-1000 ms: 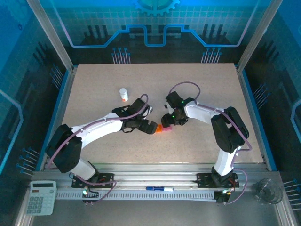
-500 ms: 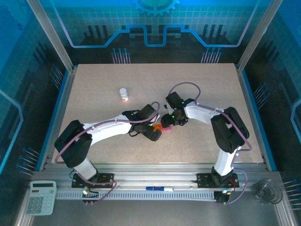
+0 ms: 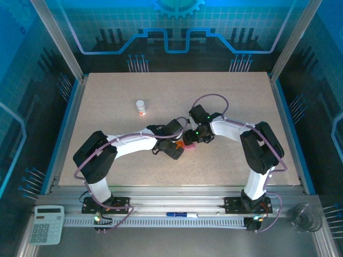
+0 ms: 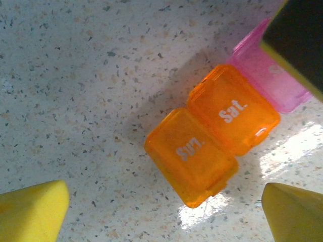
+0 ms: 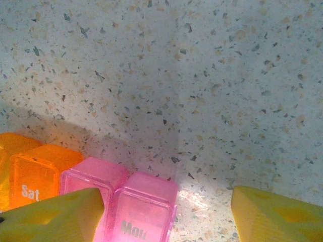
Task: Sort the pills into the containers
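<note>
The left gripper is spread fully and empty, with the containers between its jaws. The right gripper is half spread and grips nothing, its jaws straddling the pink end. Visible lids are shut, so sorting appears unstarted.

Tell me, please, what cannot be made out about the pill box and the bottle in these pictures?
- Pill box, top view: mostly hidden under both wrists.
- Pink compartments, right wrist view: cut off by the bottom edge and by a finger of the right tool.
- Contents, left wrist view: shut, cloudy orange lids hide any pills.
- Bottle, top view: too small to read.
</note>
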Tool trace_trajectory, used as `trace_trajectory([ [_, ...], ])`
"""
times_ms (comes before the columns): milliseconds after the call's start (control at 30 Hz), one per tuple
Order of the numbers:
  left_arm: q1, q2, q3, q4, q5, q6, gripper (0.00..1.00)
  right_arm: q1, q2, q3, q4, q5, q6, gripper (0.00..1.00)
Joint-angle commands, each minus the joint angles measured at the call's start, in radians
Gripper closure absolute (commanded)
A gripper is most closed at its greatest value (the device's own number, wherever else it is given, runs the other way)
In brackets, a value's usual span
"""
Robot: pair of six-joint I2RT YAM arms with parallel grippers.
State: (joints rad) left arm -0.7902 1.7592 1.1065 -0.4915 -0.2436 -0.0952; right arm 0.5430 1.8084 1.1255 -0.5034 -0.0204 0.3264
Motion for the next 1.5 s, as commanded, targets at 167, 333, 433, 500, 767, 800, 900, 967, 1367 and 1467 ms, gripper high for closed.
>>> trace_trajectory([
  [167, 0.031, 0.032, 0.046, -0.034, -0.063, 0.038, 0.01, 0.014, 0.039, -0.045, -0.031, 0.022, 0.012, 0.3],
  [333, 0.065, 0.027, 0.068, -0.041, -0.065, 0.05, 0.01, 0.014, 0.041, -0.05, -0.029, 0.021, 0.014, 0.3],
  [433, 0.086, 0.031, 0.088, -0.044, -0.064, 0.058, 0.01, 0.014, 0.042, -0.053, -0.026, 0.02, 0.016, 0.3],
  [500, 0.098, 0.035, 0.106, -0.046, -0.061, 0.061, 0.01, 0.014, 0.043, -0.054, -0.026, 0.02, 0.017, 0.3],
  [767, 0.141, 0.096, 0.168, -0.039, -0.06, 0.082, 0.01, 0.018, 0.042, -0.059, -0.025, 0.019, 0.022, 0.3],
  [800, 0.147, 0.102, 0.174, -0.035, -0.058, 0.086, 0.01, 0.018, 0.042, -0.059, -0.024, 0.02, 0.022, 0.3],
  [900, 0.162, 0.122, 0.193, -0.032, -0.049, 0.094, 0.01, 0.021, 0.039, -0.064, -0.024, 0.02, 0.024, 0.3],
  [967, 0.166, 0.135, 0.203, -0.03, -0.048, 0.098, 0.01, 0.02, 0.039, -0.065, -0.024, 0.018, 0.026, 0.3],
  [1367, 0.168, 0.085, 0.238, -0.026, 0.033, 0.064, 0.01, 0.031, -0.002, -0.066, -0.03, -0.013, 0.045, 0.3],
  [1467, 0.17, 0.043, 0.238, -0.012, 0.066, 0.044, 0.01, 0.031, -0.021, -0.057, -0.041, -0.024, 0.05, 0.3],
])
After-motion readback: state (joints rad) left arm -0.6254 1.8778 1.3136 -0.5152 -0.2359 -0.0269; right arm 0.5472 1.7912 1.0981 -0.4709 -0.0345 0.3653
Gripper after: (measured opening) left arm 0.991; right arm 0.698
